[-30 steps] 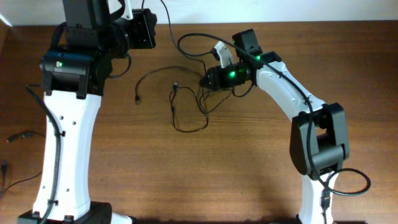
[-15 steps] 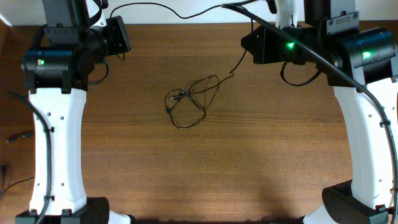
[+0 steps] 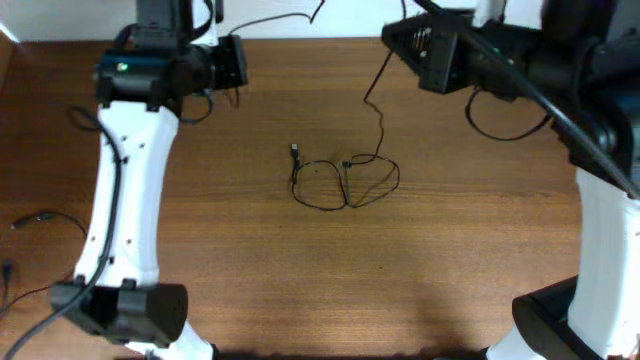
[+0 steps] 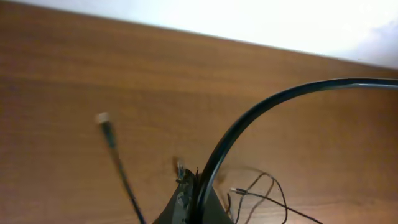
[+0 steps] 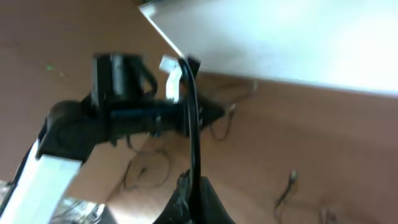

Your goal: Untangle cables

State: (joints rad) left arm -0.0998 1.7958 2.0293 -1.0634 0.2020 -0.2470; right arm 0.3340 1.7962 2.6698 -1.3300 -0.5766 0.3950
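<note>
The cables (image 3: 345, 185) are lying as a small knot of loops near the middle of the surface (image 3: 300, 290). One thin strand is climbing out of the knot toward my right tool (image 5: 189, 200), which is pinching it between closed fingers. My left tool (image 4: 189, 202) is likewise clamping a strand, and that one is arching up and away past the far edge. I cannot tell whether it is joining the knot. A blurred plug end (image 4: 102, 118) is hanging beside it.

As I judge it, I am drawing two strands apart. I am aiming for slow, opposite pulls while watching whether the loops are opening or cinching. If they are tightening, I am better off slackening and regripping nearer the crossing.

The surface is showing brown wood grain, with a couple of stray cords (image 3: 30, 220) trailing at the edge on my left. A pale wall (image 3: 300, 15) is running behind the far edge.
</note>
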